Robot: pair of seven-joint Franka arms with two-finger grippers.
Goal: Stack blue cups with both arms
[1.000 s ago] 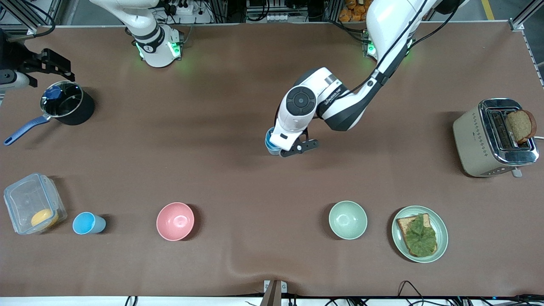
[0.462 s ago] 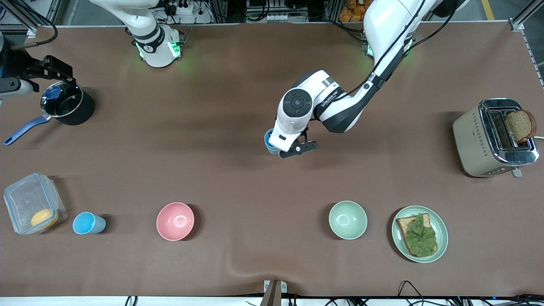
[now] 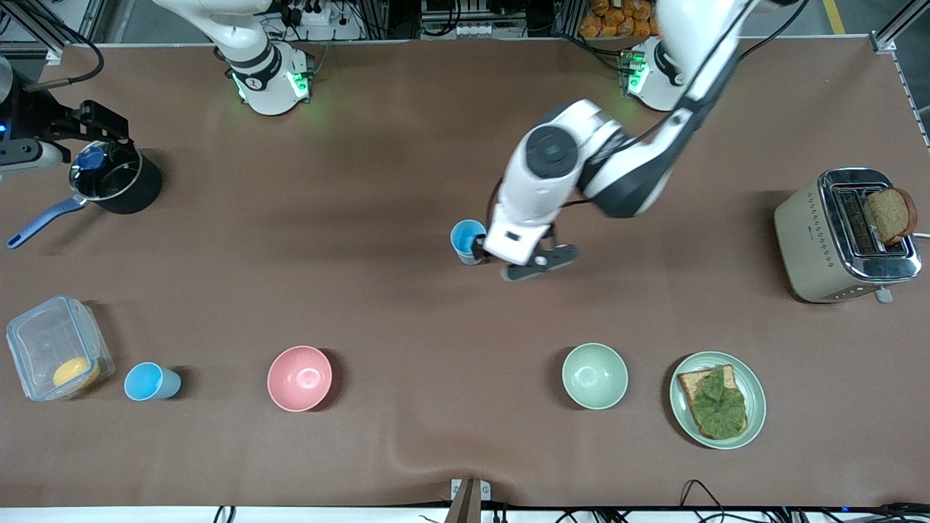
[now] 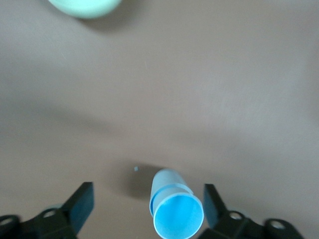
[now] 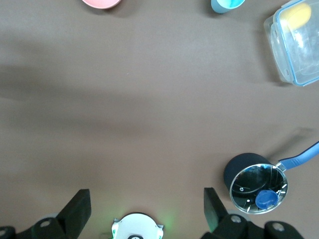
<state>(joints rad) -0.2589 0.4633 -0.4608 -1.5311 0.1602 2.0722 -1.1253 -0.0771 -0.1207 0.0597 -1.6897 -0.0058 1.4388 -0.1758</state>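
A stack of two blue cups [image 3: 467, 240] stands upright at the middle of the table. In the left wrist view [image 4: 175, 211] it has a step just below its rim. My left gripper [image 3: 485, 251] is open above the table beside this stack. In its own view [image 4: 147, 205] the stack sits between the fingers, closer to one of them and touching neither. A third blue cup [image 3: 150, 381] stands near the front edge toward the right arm's end, and shows in the right wrist view [image 5: 227, 4]. My right gripper [image 3: 102, 123] waits open and empty [image 5: 145, 206], high over the pot.
A black pot [image 3: 116, 178] with a blue handle, a clear container [image 3: 58, 347] beside the third cup, a pink bowl [image 3: 299, 378], a pale green bowl [image 3: 594, 375], a plate of toast with lettuce [image 3: 683, 407], and a toaster [image 3: 814, 232] at the left arm's end.
My left hand has lifted and shifted toward the left arm's end, off the middle blue cups. The stack now stands uncovered on the table. The right gripper has hardly moved.
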